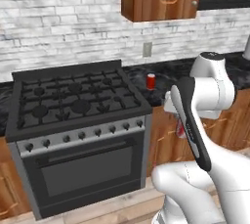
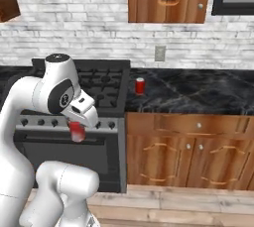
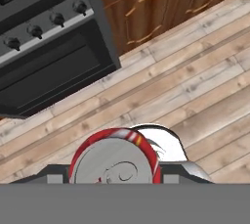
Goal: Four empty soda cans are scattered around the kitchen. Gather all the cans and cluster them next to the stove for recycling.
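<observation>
The gripper (image 2: 77,131) is closed on a red soda can (image 2: 76,132), low at left centre in the right base view, in front of the stove (image 2: 106,88). A second can (image 2: 140,85) stands upright on the black counter (image 2: 198,92), up and right of the jaws, just beside the stove's right edge.

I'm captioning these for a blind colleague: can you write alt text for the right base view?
A white robot arm's tool holds a red soda can in front of the stove. A second red can stands upright on the black marble counter just right of the cooktop, with wooden cabinets below and a white brick wall behind.
</observation>
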Available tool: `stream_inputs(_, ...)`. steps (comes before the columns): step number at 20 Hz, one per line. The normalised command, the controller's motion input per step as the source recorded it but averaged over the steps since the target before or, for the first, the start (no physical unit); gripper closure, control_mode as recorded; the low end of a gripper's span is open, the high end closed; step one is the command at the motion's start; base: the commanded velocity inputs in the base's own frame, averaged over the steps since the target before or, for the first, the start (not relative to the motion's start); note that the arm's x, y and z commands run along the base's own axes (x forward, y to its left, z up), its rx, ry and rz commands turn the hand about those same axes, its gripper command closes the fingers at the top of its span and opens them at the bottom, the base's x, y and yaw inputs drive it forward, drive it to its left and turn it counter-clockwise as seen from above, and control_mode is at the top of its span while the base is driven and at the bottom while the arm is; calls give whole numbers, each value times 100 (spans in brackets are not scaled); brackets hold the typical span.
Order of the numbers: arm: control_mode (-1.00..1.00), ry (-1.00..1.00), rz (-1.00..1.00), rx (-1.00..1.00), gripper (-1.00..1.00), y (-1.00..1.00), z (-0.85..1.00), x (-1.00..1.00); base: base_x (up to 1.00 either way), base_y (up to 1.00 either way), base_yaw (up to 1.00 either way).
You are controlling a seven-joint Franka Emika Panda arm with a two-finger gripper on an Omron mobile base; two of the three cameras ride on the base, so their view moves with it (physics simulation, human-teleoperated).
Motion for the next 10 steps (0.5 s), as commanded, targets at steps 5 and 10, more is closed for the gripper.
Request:
stream_inputs(5,100,0,0,0,100,0,0,0,0,-100,0)
stream_inputs(10,100,0,0,0,100,0,0,0,7,-84,0)
